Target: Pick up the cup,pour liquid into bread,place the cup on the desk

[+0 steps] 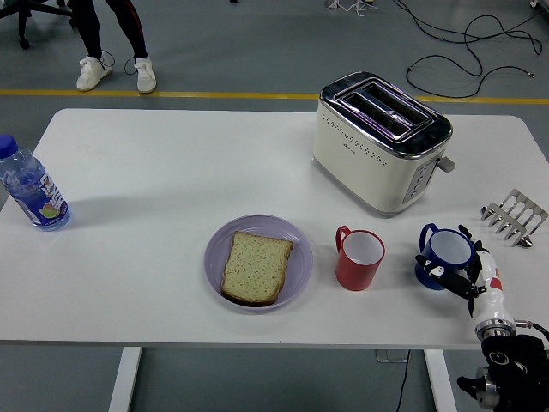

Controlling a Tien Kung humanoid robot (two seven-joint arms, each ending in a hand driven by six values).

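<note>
At the far left edge of the white table you saw a water bottle with a blue cap, standing upright. Near the middle front there was a purple plate, and one slice of bread lay flat on it. Just right of the plate stood a red cup, upright, with its handle to the left. Behind it, further back, stood a cream toaster with two slots. Next came the blue cup, upright on the table near the front right. Your right hand was against it, with the fingers curled around its right side in a grasp. A small metal rack lay beyond, near the right edge. At the top left, on the floor, a person's legs were visible.
</note>
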